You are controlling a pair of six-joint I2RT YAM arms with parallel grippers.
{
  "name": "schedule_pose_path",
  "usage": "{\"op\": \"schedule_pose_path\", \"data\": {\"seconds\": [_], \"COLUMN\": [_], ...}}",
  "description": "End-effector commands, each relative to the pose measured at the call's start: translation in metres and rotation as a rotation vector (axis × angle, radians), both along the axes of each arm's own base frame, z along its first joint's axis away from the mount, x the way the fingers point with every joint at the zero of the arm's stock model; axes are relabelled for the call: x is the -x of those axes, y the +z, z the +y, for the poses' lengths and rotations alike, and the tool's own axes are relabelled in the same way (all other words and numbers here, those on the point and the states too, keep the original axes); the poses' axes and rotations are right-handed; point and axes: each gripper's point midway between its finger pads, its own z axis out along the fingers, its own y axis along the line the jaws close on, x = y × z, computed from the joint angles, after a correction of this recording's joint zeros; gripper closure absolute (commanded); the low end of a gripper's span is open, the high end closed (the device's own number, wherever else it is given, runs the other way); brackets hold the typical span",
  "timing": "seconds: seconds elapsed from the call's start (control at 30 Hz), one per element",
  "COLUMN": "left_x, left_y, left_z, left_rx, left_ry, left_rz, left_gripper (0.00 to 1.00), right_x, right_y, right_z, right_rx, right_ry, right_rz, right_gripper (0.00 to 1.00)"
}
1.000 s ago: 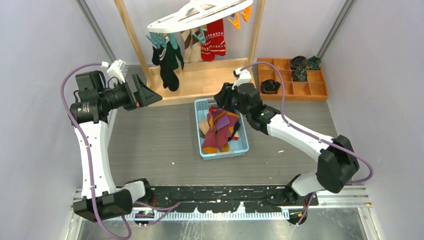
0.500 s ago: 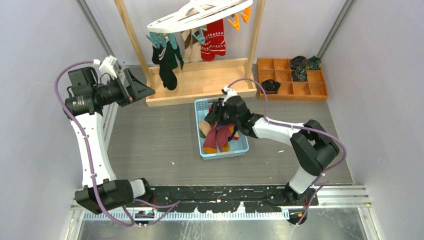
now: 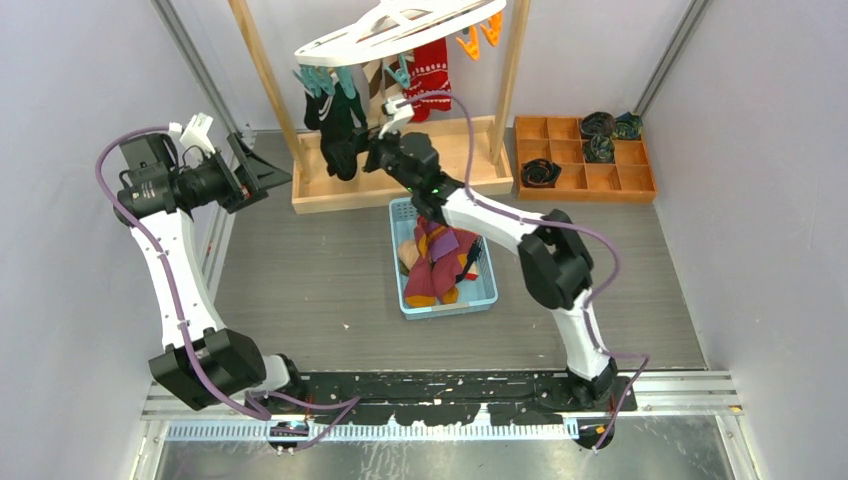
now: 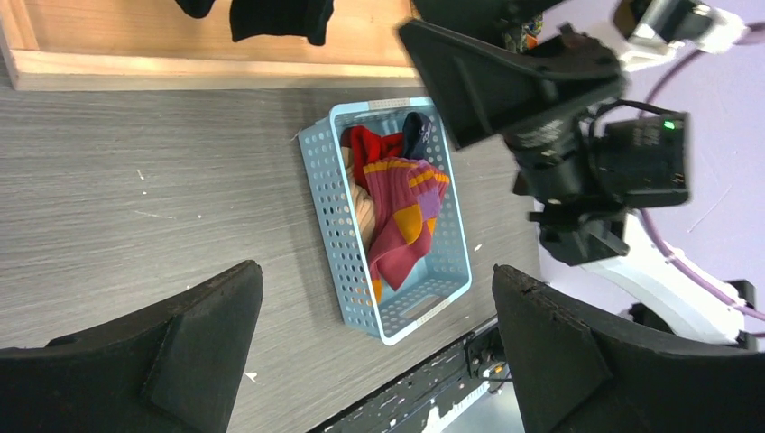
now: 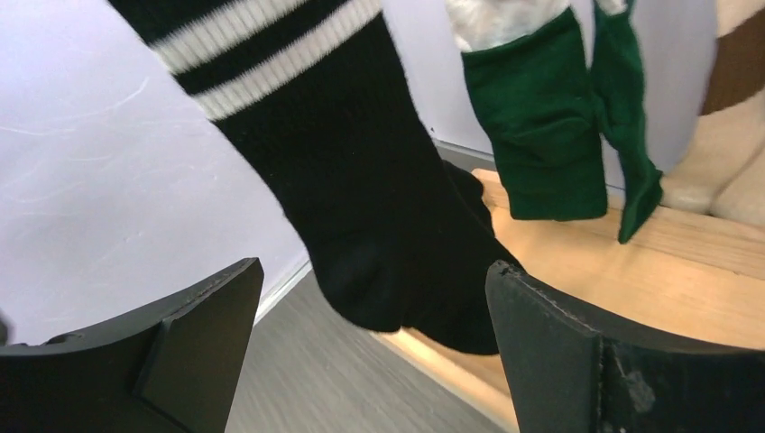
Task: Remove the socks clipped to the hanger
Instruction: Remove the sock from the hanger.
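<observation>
The hanger [image 3: 400,28] loses its far rim to the top edge of the overhead view. Just below it, the right gripper [image 3: 362,152] blends into the black sock [image 3: 322,118], so its fingers cannot be made out there. In the right wrist view the frame cuts off the black sock, the green socks [image 5: 541,135] and a beige sock [image 5: 722,171] before their clips under the hanger. To the hanger's right, the dark rolls [image 3: 598,125] in the wooden tray [image 3: 632,180] are too small to identify.
</observation>
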Motion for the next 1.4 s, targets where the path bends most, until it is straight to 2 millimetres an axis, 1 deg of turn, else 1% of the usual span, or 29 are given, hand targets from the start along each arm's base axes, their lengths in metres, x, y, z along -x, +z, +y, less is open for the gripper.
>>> {"op": "schedule_pose_path", "data": {"seconds": [0.0, 0.03, 0.07, 0.2, 0.23, 0.27, 0.33, 0.4, 0.43, 0.5, 0.53, 0.57, 0.6, 0.63, 0.67, 0.7, 0.73, 0.8, 0.9, 0.93, 1.07, 1.23, 1.37], "left_x": [0.01, 0.01, 0.012, 0.013, 0.014, 0.015, 0.017, 0.018, 0.019, 0.02, 0.021, 0.022, 0.023, 0.024, 0.026, 0.028, 0.029, 0.033, 0.041, 0.043, 0.055, 0.071, 0.082], "left_y": [0.008, 0.008, 0.008, 0.008, 0.008, 0.009, 0.011, 0.012, 0.013, 0.014, 0.015, 0.015, 0.016, 0.016, 0.017, 0.017, 0.017, 0.018, 0.024, 0.026, 0.038, 0.052, 0.056], "left_z": [-0.006, -0.005, -0.007, -0.008, -0.009, -0.009, -0.011, -0.012, -0.013, -0.013, -0.013, -0.014, -0.014, -0.015, -0.016, -0.016, -0.017, -0.02, -0.024, -0.026, -0.034, -0.045, -0.055], "left_rx": [-0.007, -0.008, -0.006, 0.009, 0.014, 0.02, 0.028, 0.028, 0.026, 0.021, 0.017, 0.016, 0.015, 0.014, 0.013, 0.012, 0.01, 0.01, 0.007, 0.005, 0.0, -0.016, -0.027], "left_ry": [-0.043, -0.042, -0.046, -0.057, -0.06, -0.064, -0.072, -0.076, -0.078, -0.08, -0.081, -0.084, -0.086, -0.089, -0.092, -0.093, -0.094, -0.1, -0.112, -0.116, -0.131, -0.155, -0.177], "left_rz": [-0.051, -0.05, -0.051, -0.051, -0.051, -0.049, -0.053, -0.057, -0.062, -0.068, -0.07, -0.071, -0.072, -0.074, -0.075, -0.078, -0.08, -0.087, -0.101, -0.107, -0.145, -0.194, -0.22], "left_gripper": [0.0, 0.0, 0.0, 0.0, 0.0, 0.0, 0.0, 0.0, 0.0, 0.01, 0.02, 0.04, 0.05, 0.06, 0.08, 0.09, 0.11, 0.14, 0.18, 0.19, 0.22, 0.26, 0.27], "right_x": [-0.019, -0.024, -0.029, -0.046, -0.051, -0.058, -0.066, -0.071, -0.072, -0.068, -0.063, -0.057, -0.049, -0.041, -0.03, -0.019, -0.006, 0.018, 0.053, 0.062, 0.102, 0.142, 0.169], "right_y": [0.009, 0.008, 0.001, -0.005, -0.005, -0.004, -0.002, 0.002, 0.005, 0.011, 0.017, 0.027, 0.024, 0.031, 0.035, 0.044, 0.058, 0.066, 0.075, 0.076, 0.088, 0.104, 0.104], "right_z": [0.028, 0.033, 0.039, 0.051, 0.051, 0.046, 0.043, 0.041, 0.041, 0.045, 0.047, 0.047, 0.05, 0.05, 0.051, 0.049, 0.045, 0.042, 0.032, 0.029, 0.017, -0.005, -0.02], "right_rx": [0.017, 0.039, 0.063, 0.127, 0.134, 0.143, 0.135, 0.12, 0.109, 0.09, 0.082, 0.067, 0.074, 0.067, 0.067, 0.058, 0.041, 0.025, -0.036, -0.055, -0.12, -0.181, -0.181], "right_ry": [-0.059, -0.073, -0.085, -0.157, -0.196, -0.26, -0.331, -0.377, -0.381, -0.356, -0.331, -0.307, -0.275, -0.253, -0.225, -0.2, -0.177, -0.112, -0.015, 0.012, 0.147, 0.25, 0.322], "right_rz": [-0.143, -0.164, -0.18, -0.262, -0.282, -0.298, -0.326, -0.337, -0.341, -0.349, -0.356, -0.37, -0.371, -0.38, -0.387, -0.401, -0.413, -0.417, -0.369, -0.346, -0.292, -0.226, -0.166], "right_gripper": [0.0, 0.0, 0.0, 0.0, 0.01, 0.02, 0.07, 0.14, 0.19, 0.38, 0.49, 0.6, 0.72, 0.85, 0.94, 0.98, 0.99, 0.99, 0.99, 0.99, 0.99, 0.99, 0.99]}}
